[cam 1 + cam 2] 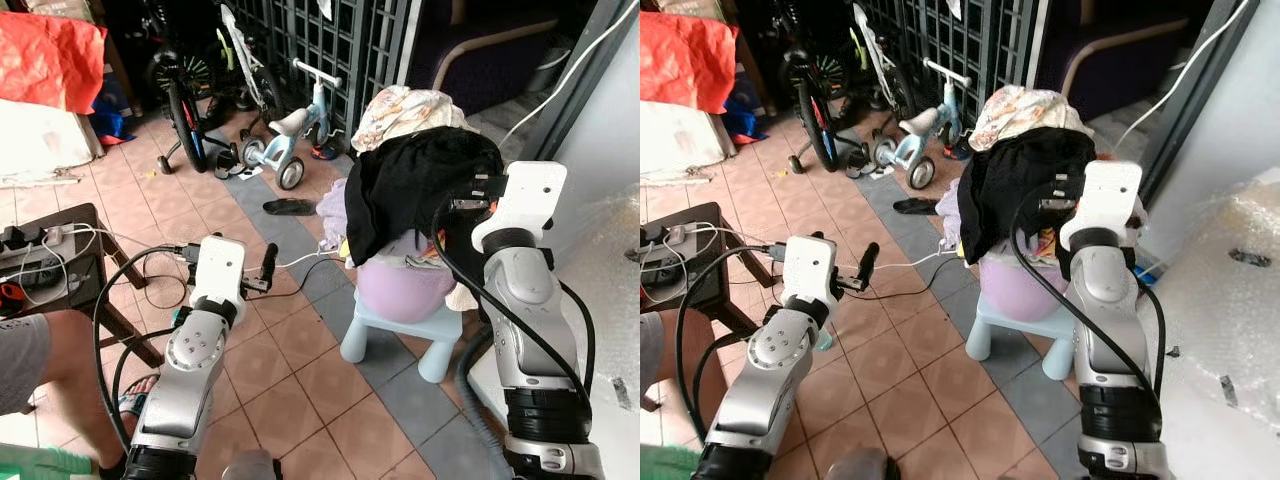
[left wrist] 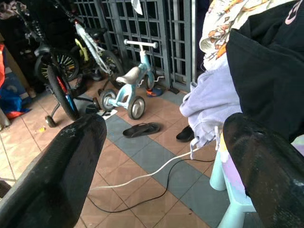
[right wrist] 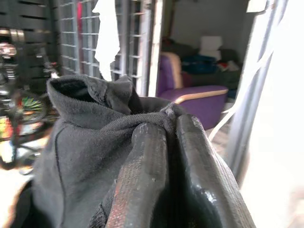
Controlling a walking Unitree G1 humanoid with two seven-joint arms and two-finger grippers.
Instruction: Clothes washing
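The task stands at its opening stage: collection of the laundry. The right gripper (image 3: 164,156) has its fingers (image 3: 137,175) pressed together on a fold of the black garment (image 1: 420,185), which lies on top of the clothes pile (image 1: 405,215). The pile sits heaped in a lilac basin (image 1: 405,290) on a pale blue stool (image 1: 400,335), at about 1 o'clock from the robot. A patterned cloth (image 1: 400,110) crowns the heap at its 12 o'clock side, and a lavender garment (image 2: 209,102) hangs at its 9 o'clock side.

The left gripper (image 2: 161,156) hovers near the pile at its 9 o'clock side, fingers (image 2: 66,166) spread wide and holding nothing.

The black garment appears gathered but not yet lifted clear, although the head views do not settle this. Remaining, by judgement: removal of the garment, the rest of the pile, and the whole wash.
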